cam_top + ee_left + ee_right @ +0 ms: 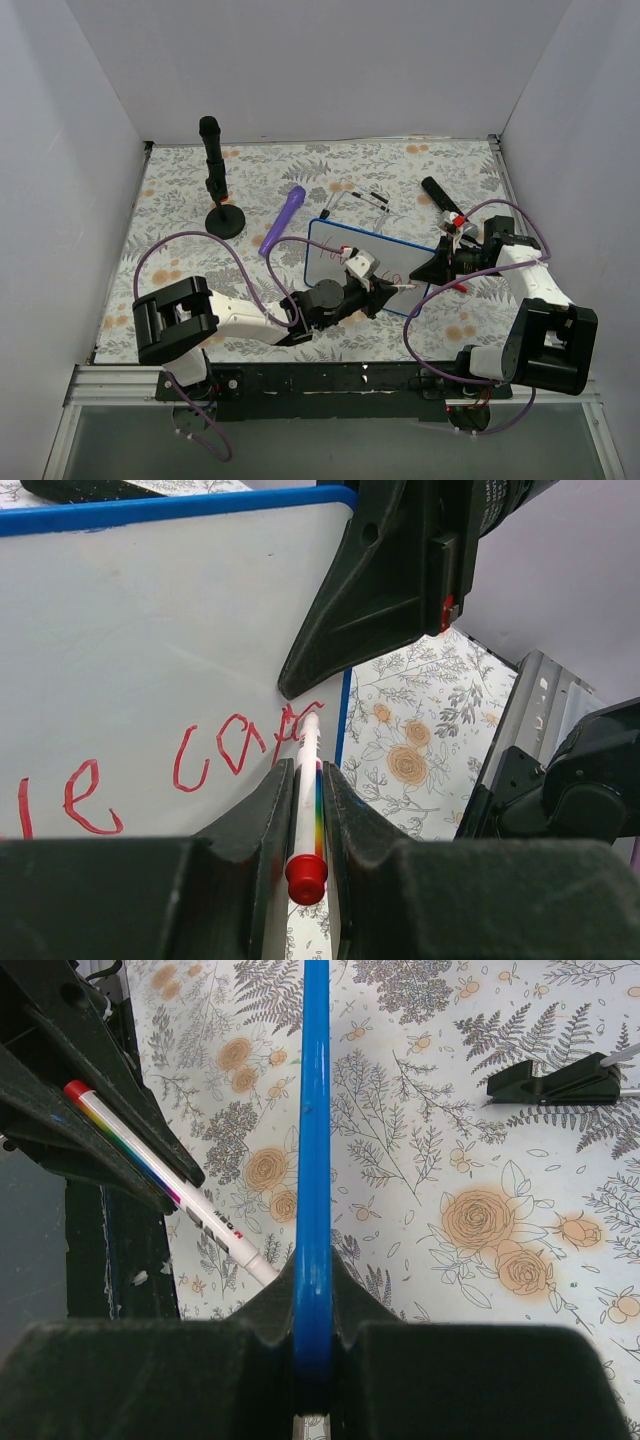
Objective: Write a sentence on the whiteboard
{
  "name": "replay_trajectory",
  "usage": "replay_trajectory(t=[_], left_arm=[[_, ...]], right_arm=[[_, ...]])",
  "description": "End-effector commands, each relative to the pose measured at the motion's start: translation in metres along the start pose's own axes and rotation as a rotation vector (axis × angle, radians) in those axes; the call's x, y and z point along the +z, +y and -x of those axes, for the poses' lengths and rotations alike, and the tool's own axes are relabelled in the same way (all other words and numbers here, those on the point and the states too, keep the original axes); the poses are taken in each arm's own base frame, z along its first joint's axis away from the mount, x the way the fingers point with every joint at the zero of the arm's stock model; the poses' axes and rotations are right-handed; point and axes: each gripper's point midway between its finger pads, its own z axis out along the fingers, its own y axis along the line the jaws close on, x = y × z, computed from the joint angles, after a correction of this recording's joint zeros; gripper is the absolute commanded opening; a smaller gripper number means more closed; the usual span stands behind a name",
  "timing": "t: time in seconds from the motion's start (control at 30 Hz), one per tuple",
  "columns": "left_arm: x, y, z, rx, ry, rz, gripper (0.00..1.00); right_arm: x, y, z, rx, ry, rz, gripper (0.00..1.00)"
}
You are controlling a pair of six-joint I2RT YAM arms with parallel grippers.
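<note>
One whiteboard is being shown near the middle of a floral table. Its right edge is being pinched between the closed fingers of the right gripper. In the right wrist view, its blue rim is being seen edge-on between those fingers. One red-capped marker is being gripped tightly by the left gripper, just beside the right gripper. The marker's tip is being pressed to the board at the end of the sentence. That sentence is being shown as two lines of red script, with only "e cap" being read clearly up close. One purple microphone-shaped thing and one black stand are being shown well apart from the grippers, beyond the board to the left. Two arms are being used. The left is being stretched low from its near-left base, rightward to the board's near edge. The right is being bent at the elbow, with its forearm being reached leftward to the board's right edge.
</note>
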Motion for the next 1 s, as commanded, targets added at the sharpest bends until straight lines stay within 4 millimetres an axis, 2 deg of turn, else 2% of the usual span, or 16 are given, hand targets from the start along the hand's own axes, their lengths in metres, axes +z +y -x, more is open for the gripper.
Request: replay_trajectory(t=[0.0, 0.4, 0.97], left_arm=[[0.007, -0.007, 0.026, -0.003, -0.060, -0.021, 0.00], [0.009, -0.007, 0.024, -0.003, -0.053, -0.029, 0.00], [0.008, 0.006, -0.015, -0.020, 0.048, -0.012, 0.00]], right_arm=[[0.000, 0.009, 0.018, -0.028, -0.056, 0.028, 0.01], [-0.001, 0.009, 0.017, -0.025, -0.055, 0.027, 0.01], [-0.001, 0.009, 0.017, -0.026, -0.056, 0.026, 0.01]])
